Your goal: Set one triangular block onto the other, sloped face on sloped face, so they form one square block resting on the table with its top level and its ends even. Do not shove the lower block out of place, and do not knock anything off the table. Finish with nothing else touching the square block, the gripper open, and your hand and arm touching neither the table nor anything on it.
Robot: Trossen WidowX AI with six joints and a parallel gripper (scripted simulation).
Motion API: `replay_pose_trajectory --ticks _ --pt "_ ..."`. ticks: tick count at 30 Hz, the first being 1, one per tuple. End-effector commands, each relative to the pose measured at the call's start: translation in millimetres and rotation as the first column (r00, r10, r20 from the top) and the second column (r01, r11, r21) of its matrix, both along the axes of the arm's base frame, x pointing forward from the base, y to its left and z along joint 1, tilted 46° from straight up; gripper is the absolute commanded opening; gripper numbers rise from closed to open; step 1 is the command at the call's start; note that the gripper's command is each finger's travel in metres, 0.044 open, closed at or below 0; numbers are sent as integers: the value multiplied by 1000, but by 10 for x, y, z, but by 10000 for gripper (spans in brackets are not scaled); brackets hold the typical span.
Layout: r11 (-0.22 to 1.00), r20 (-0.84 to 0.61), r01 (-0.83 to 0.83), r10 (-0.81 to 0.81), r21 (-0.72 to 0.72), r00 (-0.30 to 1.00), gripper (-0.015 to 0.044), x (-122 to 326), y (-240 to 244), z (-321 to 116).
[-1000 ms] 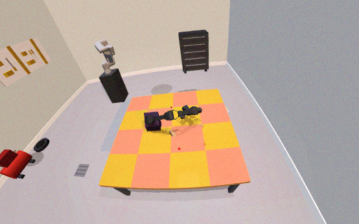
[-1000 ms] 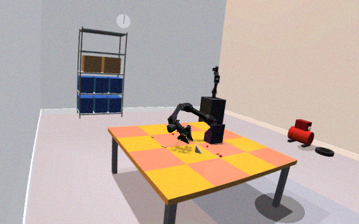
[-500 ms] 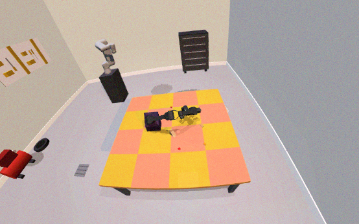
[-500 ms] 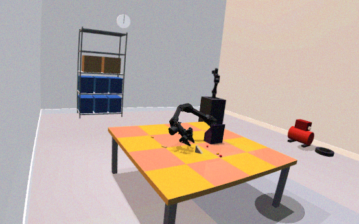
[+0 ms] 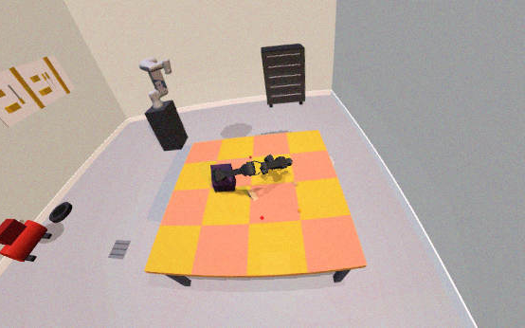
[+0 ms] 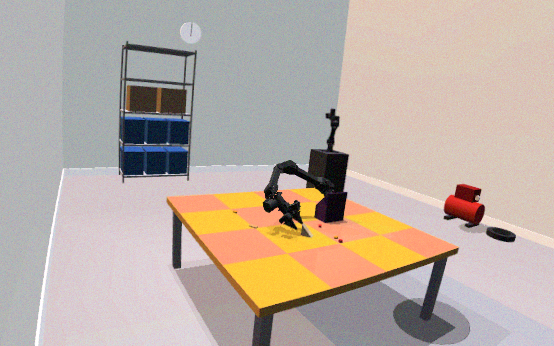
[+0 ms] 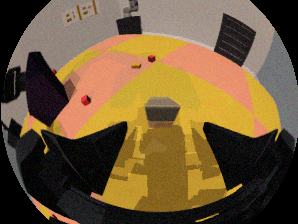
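One grey triangular block point(image 6: 306, 231) point(image 7: 162, 112) stands on a yellow table square; in the top view the arm hides it. A tan triangular block point(image 5: 253, 195) lies in front of the arm at a yellow and salmon border; I cannot make it out in the exterior view. The blocks are apart. My gripper point(image 6: 298, 225) point(image 7: 166, 125) is open and empty, low above the table and tilted back towards the arm's base. The grey block is just ahead of the fingertips, midway between them in the wrist view. Whether a finger touches it I cannot tell.
A dark purple box point(image 5: 223, 178) point(image 6: 331, 209) point(image 7: 44, 92) stands by the arm's base. Small red cubes point(image 5: 262, 218) point(image 6: 340, 241) point(image 7: 86, 100) and an orange piece point(image 5: 298, 210) point(image 7: 136, 66) lie around. A small tan piece point(image 5: 295, 183) point(image 6: 253, 227) lies apart on the table point(image 5: 275, 246) point(image 6: 290, 275).
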State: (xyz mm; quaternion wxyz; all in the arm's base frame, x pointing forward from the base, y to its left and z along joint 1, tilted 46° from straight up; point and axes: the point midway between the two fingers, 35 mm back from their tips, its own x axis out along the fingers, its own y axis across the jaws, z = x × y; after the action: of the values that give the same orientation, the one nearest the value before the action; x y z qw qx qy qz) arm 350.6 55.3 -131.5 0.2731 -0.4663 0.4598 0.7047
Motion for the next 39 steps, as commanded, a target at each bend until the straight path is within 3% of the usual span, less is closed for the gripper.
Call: replay_pose_trajectory --ticks 1,28,39 --pt "1000 -10 -3 3 5 1000 440 -55 -1 -73" --pt "1000 -11 -3 3 4 1000 440 -264 -23 -425" --pt "1000 -11 -3 3 4 1000 151 -264 -23 -425"
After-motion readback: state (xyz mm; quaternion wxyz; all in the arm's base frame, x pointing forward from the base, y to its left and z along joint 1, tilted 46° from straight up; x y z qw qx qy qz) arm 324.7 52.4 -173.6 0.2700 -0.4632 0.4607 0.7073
